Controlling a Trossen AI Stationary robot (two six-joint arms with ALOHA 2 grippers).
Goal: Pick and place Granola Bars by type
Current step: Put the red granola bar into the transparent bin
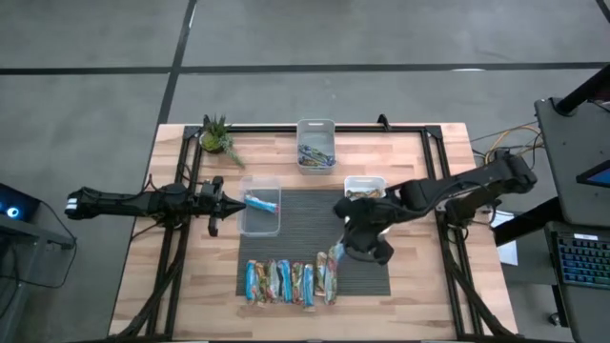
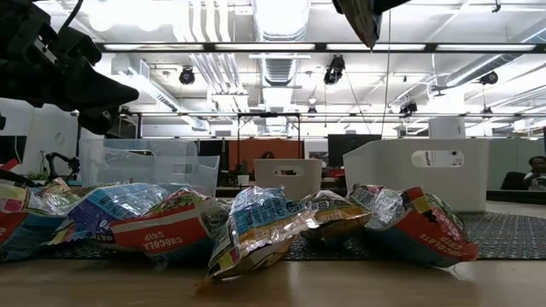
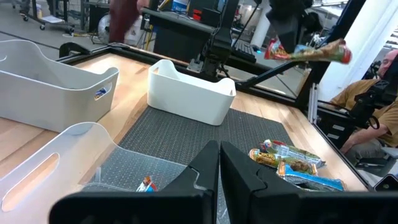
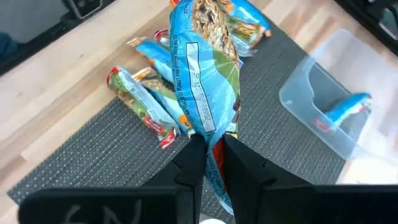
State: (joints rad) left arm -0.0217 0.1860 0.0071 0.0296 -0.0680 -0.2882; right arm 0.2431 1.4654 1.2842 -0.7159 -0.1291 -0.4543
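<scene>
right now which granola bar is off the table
The blue granola bar clamped in the right gripper, lifted above the row; the others lie on the mat or in bins.

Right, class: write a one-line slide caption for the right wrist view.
Right gripper shut on a blue granola bar, lifted above the remaining bars on the dark mat.

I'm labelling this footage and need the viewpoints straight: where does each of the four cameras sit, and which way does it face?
High view: overhead, straight down on the table; both arms show, right end effector holding a granola bar.
Low view: table height, level across the row of bars into the room; arm parts at the top.
Left wrist view: on the left arm, past its shut end effector toward the white bin.
Right wrist view: on the right arm, down past its fingers at the held bar.
Shared: both wrist views show the held bar.
</scene>
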